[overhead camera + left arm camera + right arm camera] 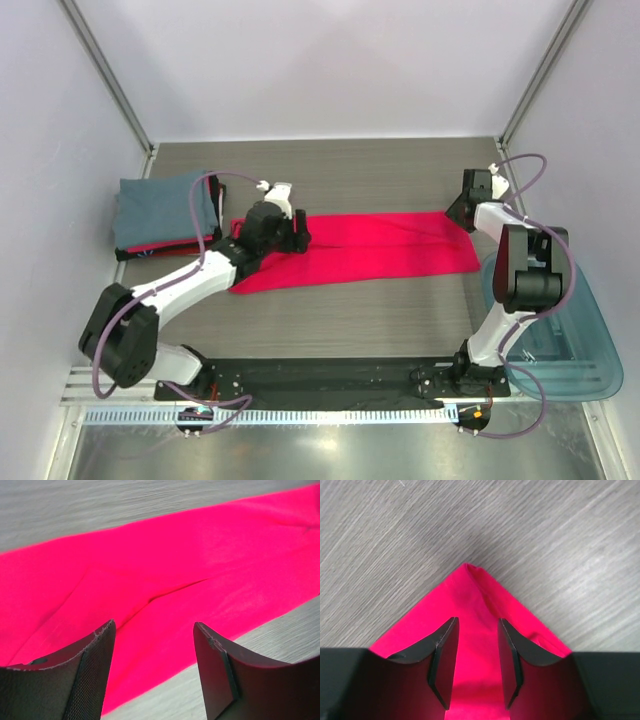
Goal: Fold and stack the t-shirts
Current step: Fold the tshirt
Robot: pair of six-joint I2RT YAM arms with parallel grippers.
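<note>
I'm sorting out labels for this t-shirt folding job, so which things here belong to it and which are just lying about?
Part of the job:
red-pink t-shirt, laid out flat in the middle
blue-grey t-shirt, folded, at the left
red t-shirt, beneath it

Just lying about:
teal plastic tub, at the right edge

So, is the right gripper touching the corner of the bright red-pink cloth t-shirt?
Cannot tell. In the right wrist view the right gripper is part shut over the red-pink t-shirt corner, but no gap or contact shows plainly.
</note>
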